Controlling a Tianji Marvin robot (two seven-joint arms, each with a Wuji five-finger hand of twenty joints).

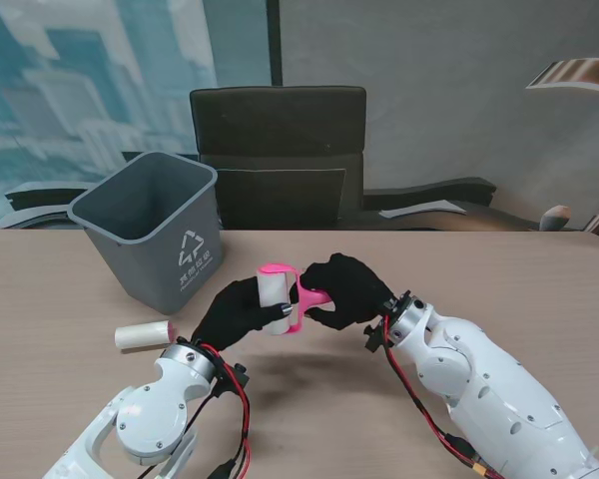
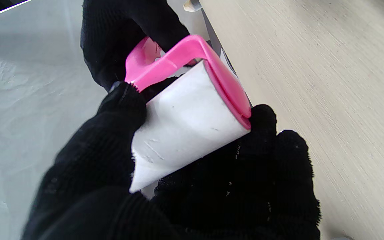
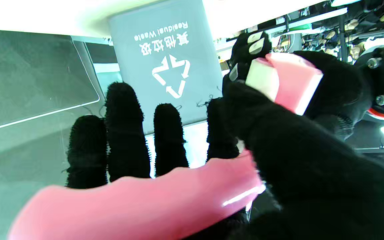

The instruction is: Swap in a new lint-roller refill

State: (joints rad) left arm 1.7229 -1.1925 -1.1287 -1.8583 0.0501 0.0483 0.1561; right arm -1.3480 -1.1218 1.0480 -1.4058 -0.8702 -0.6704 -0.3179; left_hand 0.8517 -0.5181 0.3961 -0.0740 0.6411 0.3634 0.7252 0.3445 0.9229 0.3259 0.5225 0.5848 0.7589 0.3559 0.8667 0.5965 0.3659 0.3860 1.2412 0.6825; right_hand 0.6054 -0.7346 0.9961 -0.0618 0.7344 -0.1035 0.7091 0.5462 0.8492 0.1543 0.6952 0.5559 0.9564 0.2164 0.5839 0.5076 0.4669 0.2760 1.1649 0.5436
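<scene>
The pink lint roller (image 1: pixel 298 295) is up in the air over the middle of the desk (image 1: pixel 70 394), held between two black gloved hands. The right hand (image 1: pixel 347 289) is opening around the pink handle. The left hand (image 1: pixel 238 312) is wrapped around the white roll (image 1: pixel 275 288) on the roller. Another white roll (image 1: pixel 144 334) lies flat on the desk near the left edge, beside the gray bin (image 1: pixel 152 228). The bin stands by the far left corner.

grey bin (image 1: pixel 152 232) blocking far left, spare roll (image 1: pixel 145 334) beside it, bare table (image 1: pixel 499 279) right
</scene>
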